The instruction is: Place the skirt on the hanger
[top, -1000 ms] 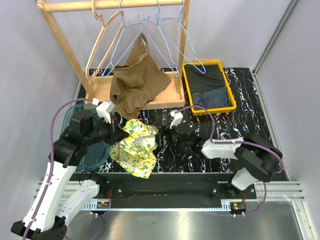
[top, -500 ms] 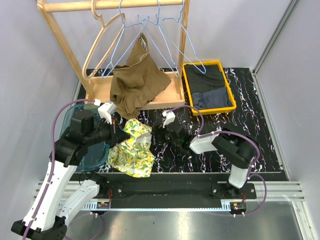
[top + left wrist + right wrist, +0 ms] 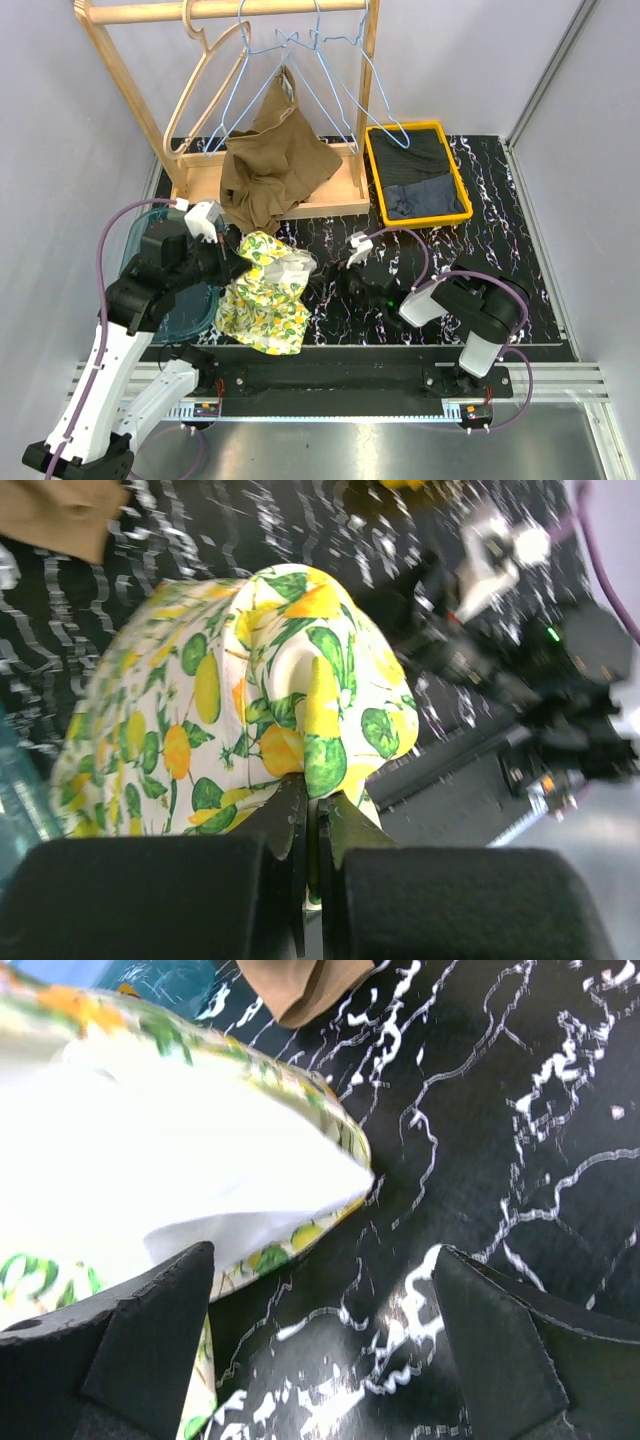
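The skirt [image 3: 262,300], white with a lemon and leaf print, hangs bunched from my left gripper [image 3: 243,267] over the black marbled table. In the left wrist view that gripper [image 3: 312,798] is shut on a fold of the skirt [image 3: 250,700]. My right gripper [image 3: 326,284] is low at the skirt's right edge and open. The right wrist view shows its fingers [image 3: 150,1330] spread wide, the skirt's white lining [image 3: 180,1140] just past the left finger and nothing between them. Blue wire hangers [image 3: 330,90] and a wooden hanger [image 3: 200,90] hang on the rack.
A wooden rack [image 3: 225,10] stands at the back with a brown garment [image 3: 275,170] draped from one hanger onto its base. A yellow bin [image 3: 370,170] of dark clothes sits back right. A teal tray [image 3: 135,240] lies at the left by my left arm.
My right gripper stayed near the skirt's right edge, settled low beside it and its jaws spread wider. The left gripper kept its grip and held the skirt in about the same place.
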`<state>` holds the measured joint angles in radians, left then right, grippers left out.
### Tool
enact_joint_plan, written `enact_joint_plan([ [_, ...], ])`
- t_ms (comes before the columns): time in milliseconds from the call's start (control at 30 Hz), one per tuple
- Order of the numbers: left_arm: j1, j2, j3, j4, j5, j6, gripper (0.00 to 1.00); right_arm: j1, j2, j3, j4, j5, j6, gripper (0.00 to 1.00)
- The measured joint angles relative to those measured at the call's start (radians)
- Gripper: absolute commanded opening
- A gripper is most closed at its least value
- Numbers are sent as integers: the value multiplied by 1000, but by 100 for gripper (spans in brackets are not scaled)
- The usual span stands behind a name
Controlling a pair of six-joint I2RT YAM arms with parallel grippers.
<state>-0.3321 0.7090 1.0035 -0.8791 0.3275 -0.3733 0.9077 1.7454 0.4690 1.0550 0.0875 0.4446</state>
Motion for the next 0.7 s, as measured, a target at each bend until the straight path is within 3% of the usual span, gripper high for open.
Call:
enact_joint_plan([
  [333, 0, -20, -64, -36, -319, -74, 0, 0, 13, -13, 106, -2, 25, 95],
  [567, 0, -24, -64, -84, -438, -100, 0, 0, 89, 203, -12, -14, -24, 90],
  [700, 0, -24, -64, -100, -453, -124, 0, 0, 112, 325, -98, -103, -59, 78],
])
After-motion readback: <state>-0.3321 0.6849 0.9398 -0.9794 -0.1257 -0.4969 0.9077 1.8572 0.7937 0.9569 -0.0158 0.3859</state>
